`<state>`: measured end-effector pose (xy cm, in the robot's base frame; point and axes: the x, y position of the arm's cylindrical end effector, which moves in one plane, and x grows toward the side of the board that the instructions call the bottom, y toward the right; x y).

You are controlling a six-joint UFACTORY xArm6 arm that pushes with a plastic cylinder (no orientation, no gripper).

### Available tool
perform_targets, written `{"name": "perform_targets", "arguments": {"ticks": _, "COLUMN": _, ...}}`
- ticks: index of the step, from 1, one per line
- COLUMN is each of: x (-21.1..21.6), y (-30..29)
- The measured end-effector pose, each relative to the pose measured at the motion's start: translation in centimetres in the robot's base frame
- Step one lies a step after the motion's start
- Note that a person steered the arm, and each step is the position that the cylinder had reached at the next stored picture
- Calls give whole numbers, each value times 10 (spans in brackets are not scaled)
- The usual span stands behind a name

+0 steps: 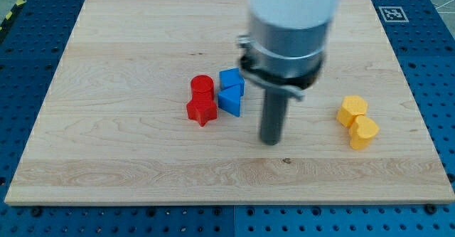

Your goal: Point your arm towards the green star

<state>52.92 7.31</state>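
No green star shows in the camera view; it may be hidden behind the arm. My tip [270, 141] rests on the wooden board [128, 151], just right of a cluster of blocks. The cluster holds a red cylinder [202, 85], a red star-like block [202, 111], a blue block [232, 79] and a blue wedge-like block [230, 100]. My tip is about a block's width right of and below the blue wedge. Two yellow blocks lie further to the view's right, one a hexagon [352, 110] and one lower [364, 132].
The arm's wide grey body [288, 30] covers the board's upper middle. The board's edges meet a blue perforated table [441, 66] on all sides. A printed marker [392, 13] sits at the top right.
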Motion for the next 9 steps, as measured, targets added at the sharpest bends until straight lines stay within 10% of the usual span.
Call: {"name": "perform_targets", "arguments": {"ticks": 9, "x": -94, "y": 69}}
